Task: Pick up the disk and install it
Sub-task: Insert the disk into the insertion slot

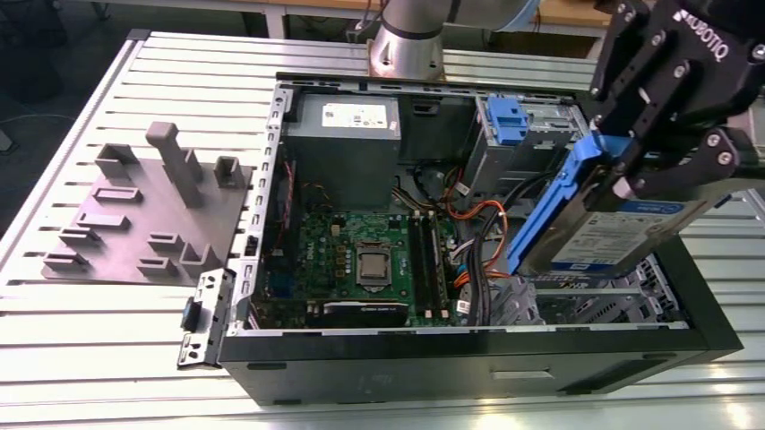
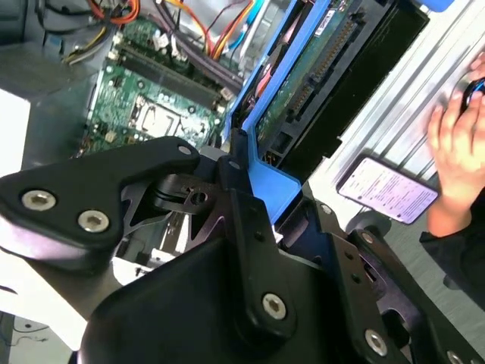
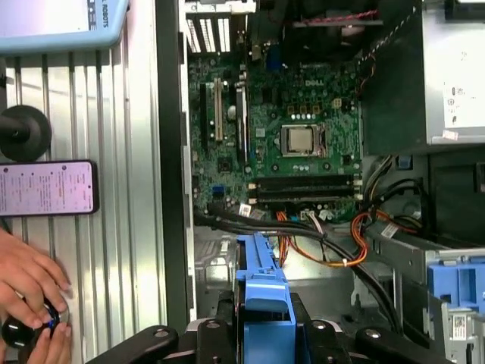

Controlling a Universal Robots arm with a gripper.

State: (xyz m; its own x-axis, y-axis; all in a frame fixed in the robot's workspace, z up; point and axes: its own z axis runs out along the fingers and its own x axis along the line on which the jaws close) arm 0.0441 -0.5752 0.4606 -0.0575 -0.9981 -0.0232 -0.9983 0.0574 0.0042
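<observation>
A ribbed metal table (image 1: 84, 358) is spread across the scene. A dark floor (image 1: 42, 90) is seen beyond it at the exterior view's left, a wooden bench (image 1: 317, 5) behind.

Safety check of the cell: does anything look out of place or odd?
Yes. In the first wrist view a person's hand is on the table beside the open computer case, next to a phone. That is close to where the gripper holds the disk steeply tilted over the case. Nothing inside looks damaged.
</observation>
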